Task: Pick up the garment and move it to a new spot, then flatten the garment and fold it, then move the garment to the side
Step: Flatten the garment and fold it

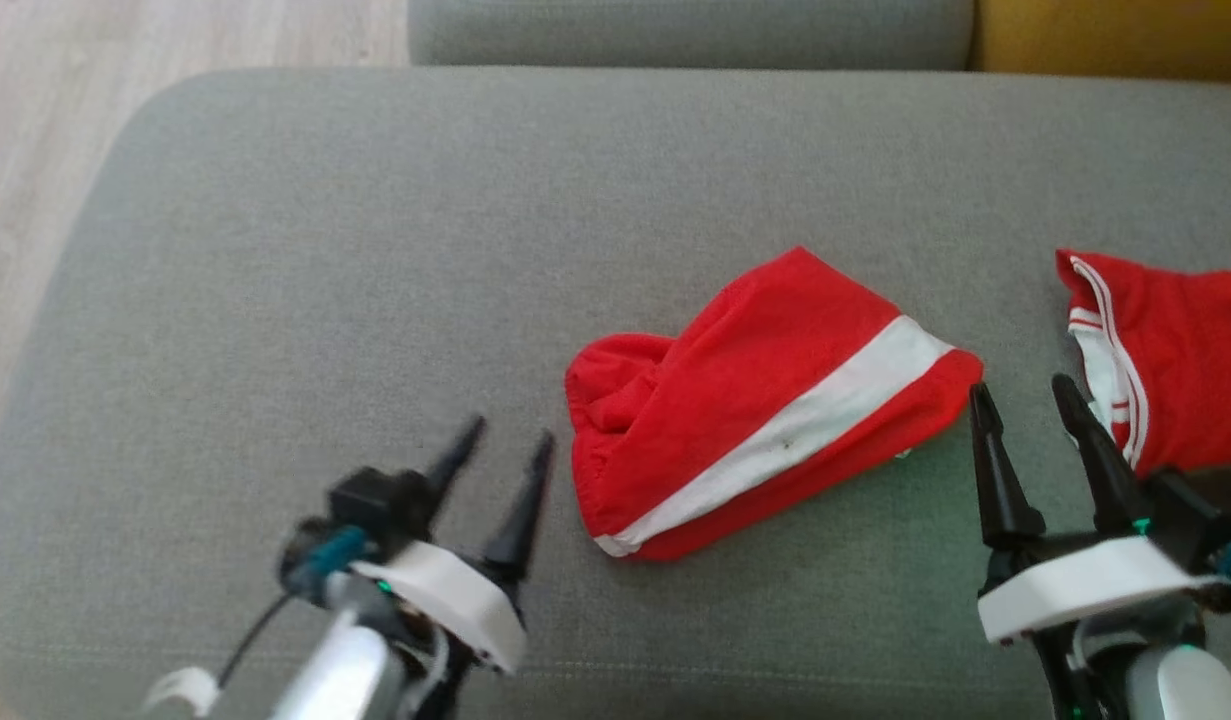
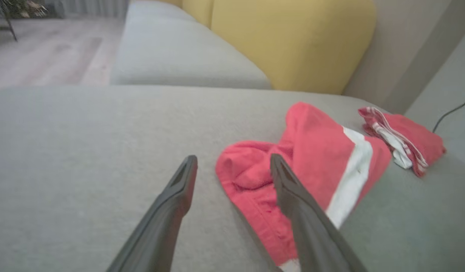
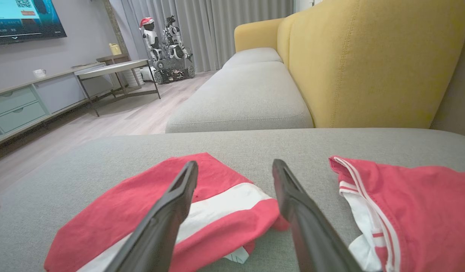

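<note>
the left gripper [image 1: 511,430] hovers low over the grey cushion [image 1: 375,250], its two dark fingers spread wide with nothing between them. its tips stand just beside the bunched left end of the red garment [image 1: 765,410], and as far as the head view shows they do not touch it. the right gripper [image 1: 1020,386] is also wide open and empty. one of its fingertips is right at the garment's right corner, and the other is near a second red garment [image 1: 1175,360] that lies apart at the right edge of the view.

the red garment lies on the cushion a little right of centre, between the two grippers. it is not flat: the left end is rumpled into a rounded bunch, and the white stripe [image 1: 825,400] runs slantwise across a layer that looks doubled over. whether this is its first spot or a new one, the pictures can't tell.

my reading: neither gripper has hold of cloth, so the work stands at or near a grasp on both ends. given the bunch, flattening looks undone, and a tidy fold and the move to the side look left to do. the second garment may be a piece already set aside, but that is a guess. beyond the cushion are a yellow backrest [image 3: 368,64] and wooden floor [image 1: 25,120].
</note>
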